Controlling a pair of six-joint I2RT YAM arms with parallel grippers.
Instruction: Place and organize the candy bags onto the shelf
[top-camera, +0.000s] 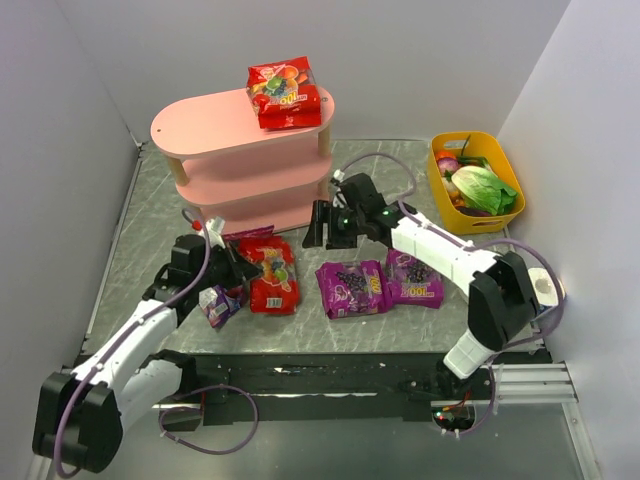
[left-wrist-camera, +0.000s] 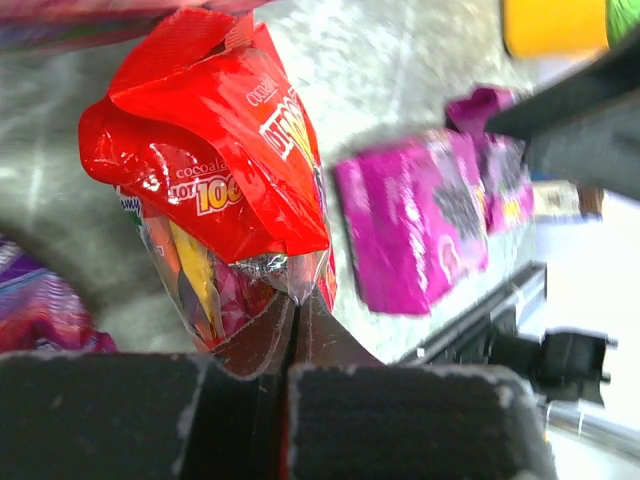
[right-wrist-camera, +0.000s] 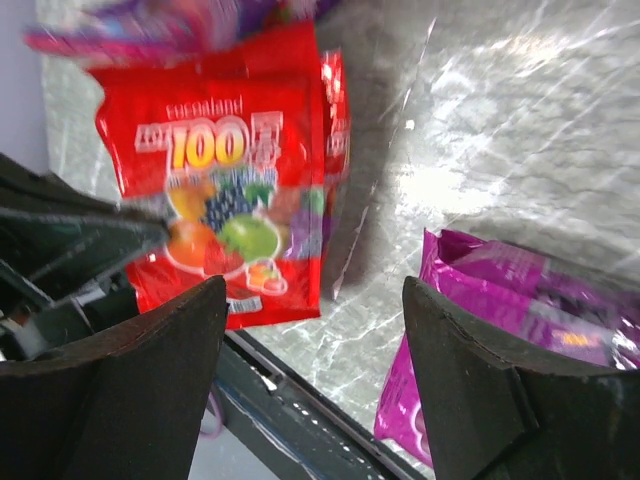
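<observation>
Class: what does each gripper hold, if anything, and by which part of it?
The left gripper is shut on the red candy bag, pinching one edge. The right gripper is open, holding nothing.

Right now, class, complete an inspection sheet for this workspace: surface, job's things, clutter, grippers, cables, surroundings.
Surface: grey marbled table, no spills seen.
Job's things: pink shelf carrying one red bag on top; off the shelf: second red bag, blue-violet bag, purple bag, second purple bag, a partly hidden packet near the shelf.
Clutter: yellow tub of vegetables.
Grippers: left gripper shut on second red bag's edge; right gripper open, empty.
Cables: purple cables run along both arms.
Surroundings: plain walls on three sides.
</observation>
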